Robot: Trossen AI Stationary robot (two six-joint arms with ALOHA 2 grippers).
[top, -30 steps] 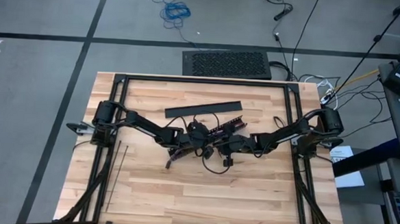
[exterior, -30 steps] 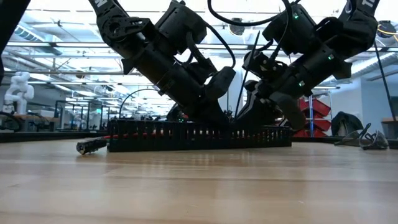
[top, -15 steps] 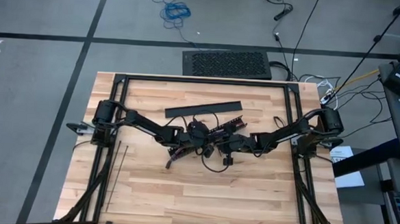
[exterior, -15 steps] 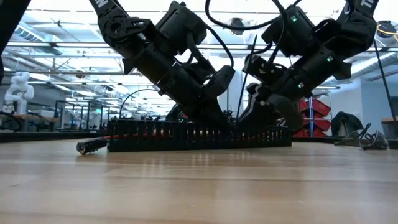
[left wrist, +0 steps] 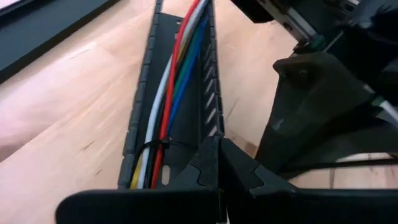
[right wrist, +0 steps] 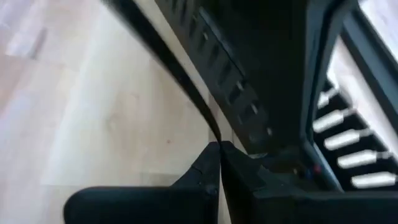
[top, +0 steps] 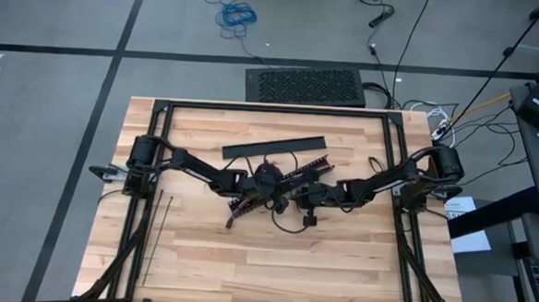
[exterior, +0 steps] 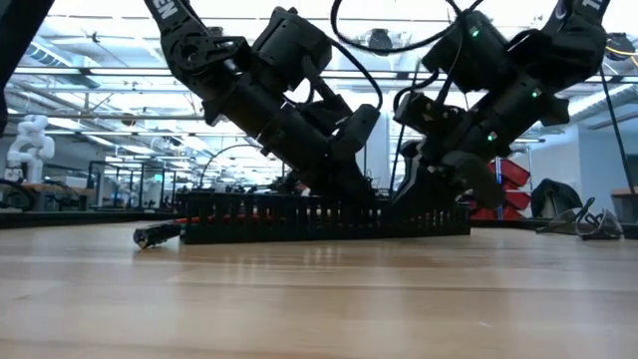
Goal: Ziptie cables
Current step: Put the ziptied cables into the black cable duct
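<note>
The cables [left wrist: 176, 74] are coloured wires lying side by side along the inside of a long black slotted channel [top: 298, 174] at the table's middle. A thin black ziptie [left wrist: 163, 144] loops across them near the channel's middle. My left gripper [left wrist: 219, 148] is shut at the channel's wall beside that loop. My right gripper [right wrist: 219, 148] is shut right next to it, coming from the table's right [top: 298, 201]. One cable end [exterior: 155, 235] sticks out of the channel's left end onto the wood. My left gripper is shut at the end of the ziptie loop [left wrist: 198, 144], beside the channel's wall. It comes slanting down from the table's left. Its own fingers hide the exact spot it pinches. My right gripper pinches the ziptie's free strap [right wrist: 208, 127] between its two fingertips. The strap [right wrist: 163, 59] sticks up from the tips, above the channel.
The channel's flat black lid [top: 274, 148] lies just beyond the channel. Spare straight zipties [top: 159, 225] lie near the table's left frame rail. Bare wood fills the near half of the table [top: 272, 271]. A black frame [top: 272, 108] runs around the tabletop.
The channel with its cables has slid a little toward the table's right, and both grippers have shifted that way with it. Both grippers have stayed shut.
</note>
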